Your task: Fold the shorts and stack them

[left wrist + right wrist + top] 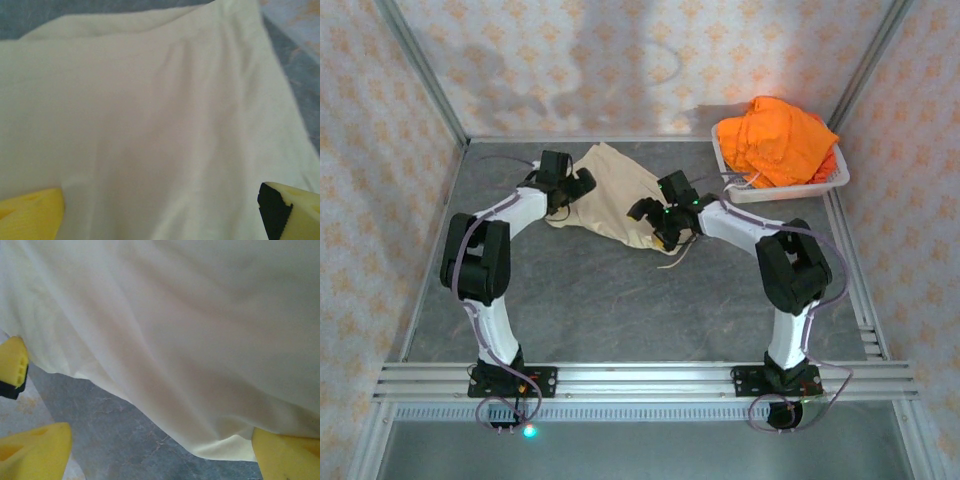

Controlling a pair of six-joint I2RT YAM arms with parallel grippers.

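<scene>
Top external shows us a grey bench (620,310) fenced by patterned walls (620,60), with a metal rail (640,378) along the near edge where both arms are bolted. At the far right corner sits a white basket (788,190), and in it a heap of orange shorts (780,140) bulges above the rim; we cannot tell how many pieces make up the heap. That basket is just beyond the right arm and well apart from the left one. The beige shorts (610,200) lie flat on the far middle of the bench, spread in a rough triangle, apart from the basket. They sit between the two tools: the left tool (578,188) is over their left edge and the right tool (655,222) is over their near right corner. A thin cord (675,262) trails from the cloth onto the bench just beside the right tool. From the left wrist we see yellow fingers (30,215) set wide apart at the bottom corners, with softly creased beige cloth spanning under and beyond them and nothing pinched, so this tool is released. A strip of bench shows along the top and right. From the right wrist we see the fingers (287,455) likewise spread wide, so that tool is released too. The hem of the shorts crosses the view above bare bench, and we cannot tell whether the right finger touches the hem.
</scene>
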